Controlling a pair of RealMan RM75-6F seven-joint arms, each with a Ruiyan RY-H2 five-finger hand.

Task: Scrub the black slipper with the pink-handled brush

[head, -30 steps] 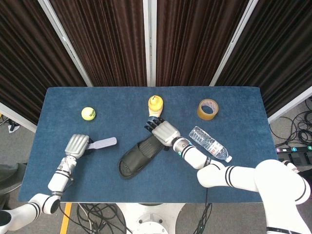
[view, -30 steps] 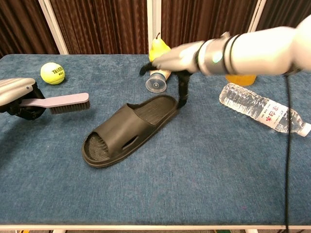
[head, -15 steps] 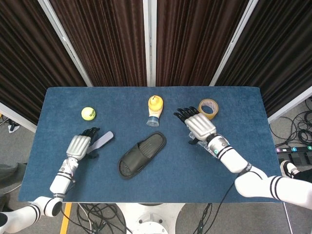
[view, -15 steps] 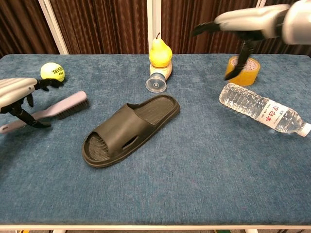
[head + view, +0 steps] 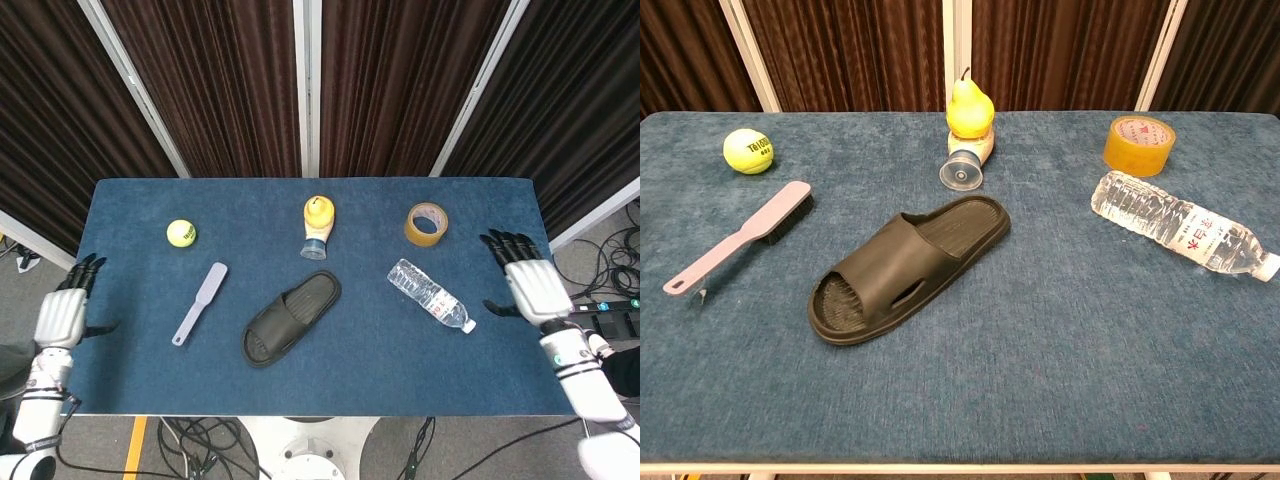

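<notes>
Both robot hands are at the ends of the table (image 5: 120,390), the left hand (image 5: 60,318) at the left edge and the right hand (image 5: 535,290) at the right edge, each released with fingers spread and grasping nothing. The pink-handled brush (image 5: 199,302) lies flat toward the left side of the blue tabletop, its long axis diagonal, bristle head toward the back edge and handle tip toward the front-left corner. The black slipper (image 5: 291,318) sits near the middle, sole down, on a similar diagonal with its toe toward the front-left and heel toward the back-right; a gap separates the two. No scrubbing is under way; the left hand has put the brush down and is drawing away from it, with the right hand clear of the slipper.
</notes>
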